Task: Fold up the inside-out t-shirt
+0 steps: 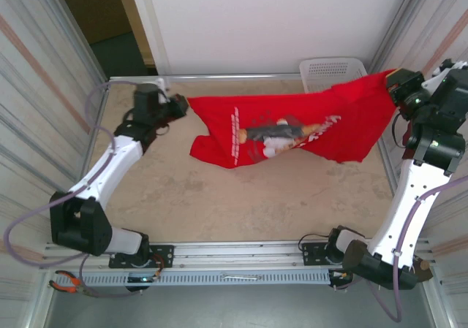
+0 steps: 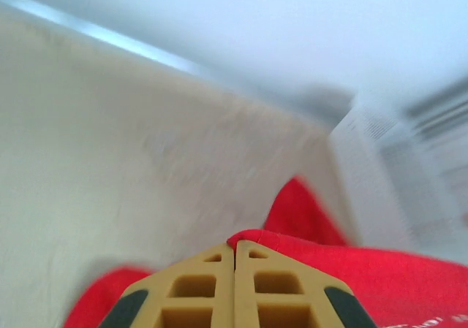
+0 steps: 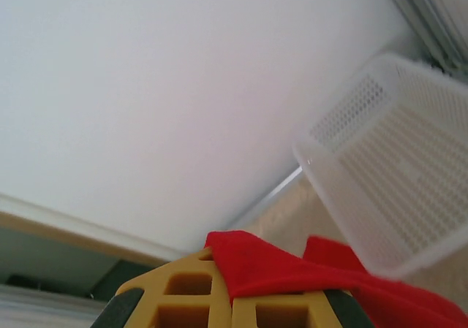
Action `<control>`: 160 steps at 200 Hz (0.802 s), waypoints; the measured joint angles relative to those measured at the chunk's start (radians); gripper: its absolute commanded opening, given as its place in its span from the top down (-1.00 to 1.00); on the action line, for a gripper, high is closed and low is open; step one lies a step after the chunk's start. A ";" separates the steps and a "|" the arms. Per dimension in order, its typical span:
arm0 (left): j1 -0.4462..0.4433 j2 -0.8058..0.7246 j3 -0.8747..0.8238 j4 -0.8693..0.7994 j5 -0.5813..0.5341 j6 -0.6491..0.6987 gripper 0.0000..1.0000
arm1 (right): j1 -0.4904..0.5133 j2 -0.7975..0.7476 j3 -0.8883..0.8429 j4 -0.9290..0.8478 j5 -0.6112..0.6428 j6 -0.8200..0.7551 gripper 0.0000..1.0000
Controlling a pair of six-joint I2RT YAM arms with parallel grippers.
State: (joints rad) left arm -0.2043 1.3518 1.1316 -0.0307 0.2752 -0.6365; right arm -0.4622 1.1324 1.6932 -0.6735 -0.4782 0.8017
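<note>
At the lower left of the top view, a pair of orange-handled pliers (image 1: 69, 283) lies on the metal rail in front of the arm bases. Above it the left arm (image 1: 110, 167) reaches toward the upper left of the frame. There the left fingers (image 1: 178, 107) meet the left corner of the red t-shirt (image 1: 292, 127).

In the left wrist view the tan left fingers (image 2: 197, 284) are pressed together with no gap between them. The t-shirt (image 2: 365, 277) has a red edge pinched at their tips, and more red cloth spreads below and to the right.

In the top view the t-shirt stretches across the upper middle of the frame. Its lower folds sag onto the beige desk (image 1: 241, 196), and a white-and-yellow graphic (image 1: 285, 131) shows near its middle. Toward the right the cloth rises off the desk and passes in front of the near right corner of the white mesh basket (image 1: 333, 72), which sits at the back edge against the white wall (image 1: 278, 21).

At the upper right, the right fingers (image 1: 395, 85) hold the raised end of the cloth. In the right wrist view the right fingers (image 3: 183, 291) are clamped on a red fold of the t-shirt (image 3: 256, 266) that drapes over one of them. The basket (image 3: 395, 167) fills the right side of that view.
</note>
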 measured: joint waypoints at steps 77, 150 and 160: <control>0.086 -0.026 0.114 0.341 0.312 -0.248 1.00 | -0.031 0.067 0.164 0.118 -0.154 0.187 1.00; 0.081 -0.198 0.458 0.239 0.139 -0.193 1.00 | 0.003 0.062 0.373 0.305 -0.233 0.379 1.00; 0.109 -0.196 0.497 0.214 0.111 -0.189 1.00 | 0.047 0.080 0.373 0.313 -0.229 0.380 1.00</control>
State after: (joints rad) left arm -0.0952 1.1561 1.6283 0.1833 0.3866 -0.8257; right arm -0.4149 1.2121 2.0666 -0.3607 -0.7074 1.1816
